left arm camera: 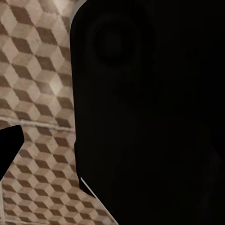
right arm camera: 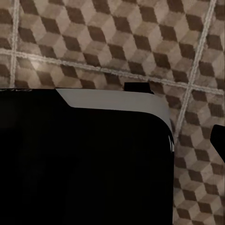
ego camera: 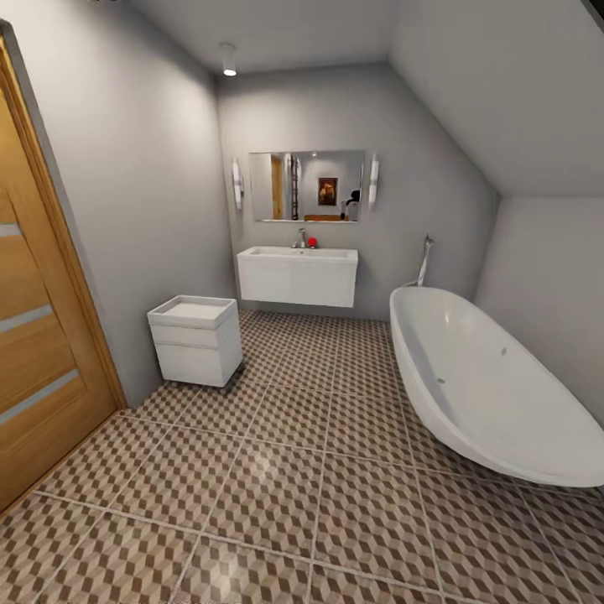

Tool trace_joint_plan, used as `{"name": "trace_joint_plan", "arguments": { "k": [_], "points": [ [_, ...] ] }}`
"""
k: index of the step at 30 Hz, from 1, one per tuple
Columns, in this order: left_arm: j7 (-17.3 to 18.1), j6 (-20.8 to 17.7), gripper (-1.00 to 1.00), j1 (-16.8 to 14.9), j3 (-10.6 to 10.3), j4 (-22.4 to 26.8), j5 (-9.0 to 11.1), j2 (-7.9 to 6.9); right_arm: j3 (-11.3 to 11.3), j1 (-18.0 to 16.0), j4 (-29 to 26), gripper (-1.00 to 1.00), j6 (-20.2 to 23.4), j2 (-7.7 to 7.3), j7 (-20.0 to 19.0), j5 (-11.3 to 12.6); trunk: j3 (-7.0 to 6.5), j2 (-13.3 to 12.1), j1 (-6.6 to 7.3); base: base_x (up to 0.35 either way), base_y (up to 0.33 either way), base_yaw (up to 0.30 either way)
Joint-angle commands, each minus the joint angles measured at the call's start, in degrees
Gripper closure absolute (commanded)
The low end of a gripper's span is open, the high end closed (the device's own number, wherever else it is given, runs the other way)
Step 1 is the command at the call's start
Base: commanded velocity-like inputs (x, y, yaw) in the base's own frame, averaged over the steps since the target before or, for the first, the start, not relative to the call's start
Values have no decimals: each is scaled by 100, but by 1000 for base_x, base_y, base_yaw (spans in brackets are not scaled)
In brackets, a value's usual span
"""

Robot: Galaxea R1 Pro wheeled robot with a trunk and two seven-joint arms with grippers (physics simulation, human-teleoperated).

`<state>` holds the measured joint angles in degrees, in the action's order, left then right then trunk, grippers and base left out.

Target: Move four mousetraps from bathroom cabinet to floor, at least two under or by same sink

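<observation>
Across the bathroom floor [ego camera: 319, 495] we faced the bathroom sink [ego camera: 298, 275], bathtub [ego camera: 478, 377] opposite a white drawer unit [ego camera: 197, 338]. No mousetraps or cabinet in sight; judged we should turn to find the cabinet. Wrist views gave close tile and dark housings; gripper state we couldn't tell.

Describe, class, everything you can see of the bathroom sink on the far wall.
The bathroom sink is a white rectangular basin on a boxy white vanity, hung on the grey far wall with the patterned floor showing beneath it. A chrome tap stands at its back edge, with a small red object beside it. A mirror hangs above.
</observation>
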<state>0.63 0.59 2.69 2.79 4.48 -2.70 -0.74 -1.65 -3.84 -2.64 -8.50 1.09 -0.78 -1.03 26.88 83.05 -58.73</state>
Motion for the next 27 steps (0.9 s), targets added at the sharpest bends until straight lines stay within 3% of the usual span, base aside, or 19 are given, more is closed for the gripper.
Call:
{"name": "trace_joint_plan", "arguments": {
  "k": [1, 13, 27],
  "points": [
    [7, 7, -100, 3, 29, 9, -29, 1, -18, -3, 3, -100, -20, -6, -7, -9, 5, 2, 0, 0, 0, 118],
    [-1, 10, -100, 5, 29, 9, -29, -5, -33, -8, -30, -100, -15, -20, -8, 11, 8, 2, 0, 0, 0, 37],
    [-5, 11, -100, 4, 29, 9, -29, -5, -12, -11, -26, -100, -20, -12, -2, -3, 13, 2, 0, 0, 0, 270]
  ]
}}
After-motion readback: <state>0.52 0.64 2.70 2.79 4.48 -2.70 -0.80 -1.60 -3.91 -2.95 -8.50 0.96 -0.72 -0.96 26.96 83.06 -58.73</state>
